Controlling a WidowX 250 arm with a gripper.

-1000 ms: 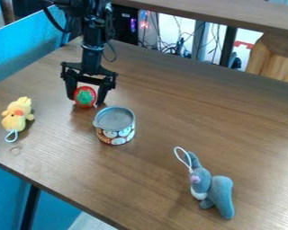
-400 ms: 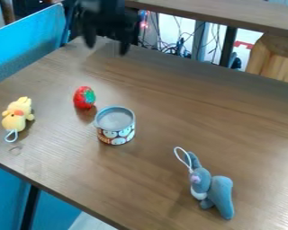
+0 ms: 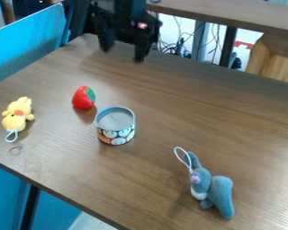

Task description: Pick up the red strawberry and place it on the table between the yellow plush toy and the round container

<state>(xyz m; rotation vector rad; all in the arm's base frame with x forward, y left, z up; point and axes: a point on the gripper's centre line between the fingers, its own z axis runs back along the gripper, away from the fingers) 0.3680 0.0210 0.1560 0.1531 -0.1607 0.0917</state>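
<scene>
Can see, at nine o'clock on the table (image 3: pixel 254 117), a yellow toy (image 3: pixel 17 114) with an orange-red patch and a pale loop pointing to six. Beyond it, toward ten, can make out a blue panel (image 3: pixel 26 49) beside the table. Also on the table, between nine and ten, find the red strawberry (image 3: pixel 82 98), tilted, with green leaves toward its two o'clock. Near the middle, toward eight, see a can (image 3: pixel 115 126) with a grey lid and a patterned side, near the strawberry but apart from it. Just left of twelve, over the far part of the table, see the black gripper (image 3: pixel 122 53), open, with fingers well apart and nothing between them, nearest to the strawberry yet well clear of it. At five, find a grey-blue rabbit (image 3: pixel 217 193) with a pink nose and a white loop toward its eleven.
</scene>
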